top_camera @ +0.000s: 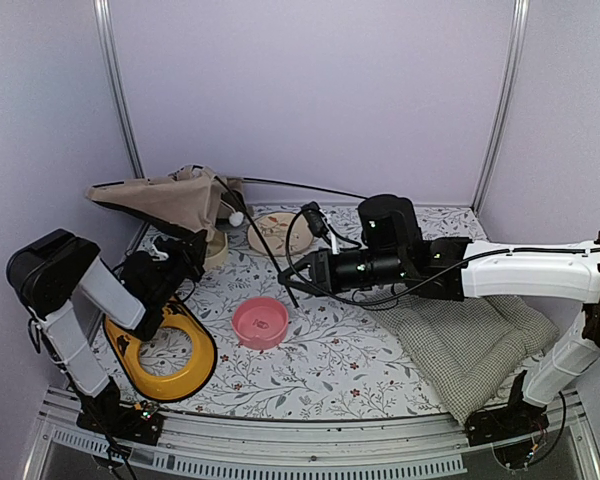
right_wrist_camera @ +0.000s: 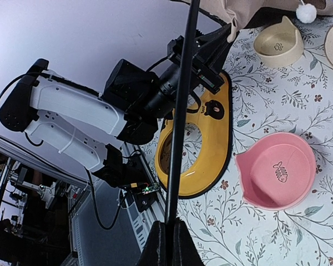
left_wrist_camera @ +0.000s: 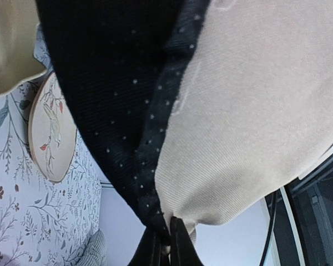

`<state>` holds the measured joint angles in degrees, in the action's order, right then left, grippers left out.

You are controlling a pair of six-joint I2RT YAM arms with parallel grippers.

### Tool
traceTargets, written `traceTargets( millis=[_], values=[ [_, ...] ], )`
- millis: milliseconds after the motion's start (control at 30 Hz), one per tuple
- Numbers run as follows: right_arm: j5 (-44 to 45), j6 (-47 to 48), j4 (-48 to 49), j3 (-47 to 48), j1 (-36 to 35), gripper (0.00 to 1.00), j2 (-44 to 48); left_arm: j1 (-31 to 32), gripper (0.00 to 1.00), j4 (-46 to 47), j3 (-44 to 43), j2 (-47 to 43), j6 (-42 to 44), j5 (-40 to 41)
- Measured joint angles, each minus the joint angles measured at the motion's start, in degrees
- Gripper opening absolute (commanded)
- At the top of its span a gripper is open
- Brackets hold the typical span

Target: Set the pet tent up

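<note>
pet tent (top_camera: pixel 170 200) slumped at upper left, fabric pinched by left gripper (left_wrist_camera: pixel 165 233) | black pole (right_wrist_camera: pixel 180 111) clamped by right gripper (right_wrist_camera: pixel 167 224) | pink bowl (top_camera: pixel 260 322) (fish print inside) at centre

Tent (top_camera: pixel 170 200): beige fabric, slack and bunched, not standing; held up off the worktop (top_camera: pixel 330 340) at about 10 o'clock in the top view.
Lining (left_wrist_camera: pixel 116 83): black with tiny pale dots, folded against the beige.
Pole (right_wrist_camera: pixel 180 111): thin, black, straight; slants out from the fabric toward 5 o'clock.
Second pole (top_camera: pixel 310 188): thin, black; runs from the fabric toward 3 o'clock along the back.
Pompom (top_camera: pixel 237 217): white, dangling at the fabric's right edge.
Hold: left hand (left_wrist_camera: pixel 165 230) pinches the fabric's lower edge; right hand (right_wrist_camera: pixel 167 224) is closed around the slanting pole.
</note>
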<state>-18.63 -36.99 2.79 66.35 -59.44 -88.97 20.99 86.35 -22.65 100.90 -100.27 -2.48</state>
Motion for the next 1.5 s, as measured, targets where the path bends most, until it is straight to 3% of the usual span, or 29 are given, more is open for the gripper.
traceTargets(
  millis=[100,200,367,600,867,1033,1233,1500],
  values=[
    [0.37,-0.20,0.37,-0.11,0.15,0.00,0.02,0.00,0.00,-0.83,-0.07,-3.69,1.84,-1.73],
    [0.98,-0.59,1.18,-1.40,0.90,0.00,0.68,0.00,0.00,-8.81,-3.23,-11.39,6.51,-4.90],
    [2.43,-2.62,2.69,-4.70,5.25,0.00,5.42,0.35,0.00,-30.80,-22.95,-15.96,18.25,-12.87],
    [8.15,-2.58,3.67,-4.70,8.63,0.00,14.88,4.09,0.00,-53.16,-58.49,-4.46,30.05,-25.22],
    [17.49,0.07,0.07,-4.70,8.90,0.00,24.85,12.13,0.00,-60.52,-86.01,13.05,32.74,-32.46],
    [20.17,1.44,-4.22,-3.21,8.76,0.00,25.90,15.04,0.00,-57.68,-83.36,15.26,30.75,-32.52],
    [18.71,2.08,-6.62,0.44,7.19,0.00,17.31,14.56,0.00,-48.96,-63.23,10.38,26.51,-29.09],
    [10.03,-0.42,-4.04,-1.38,7.37,0.00,5.01,12.61,0.00,-37.55,-39.80,7.39,19.63,-25.24]
  ],
)
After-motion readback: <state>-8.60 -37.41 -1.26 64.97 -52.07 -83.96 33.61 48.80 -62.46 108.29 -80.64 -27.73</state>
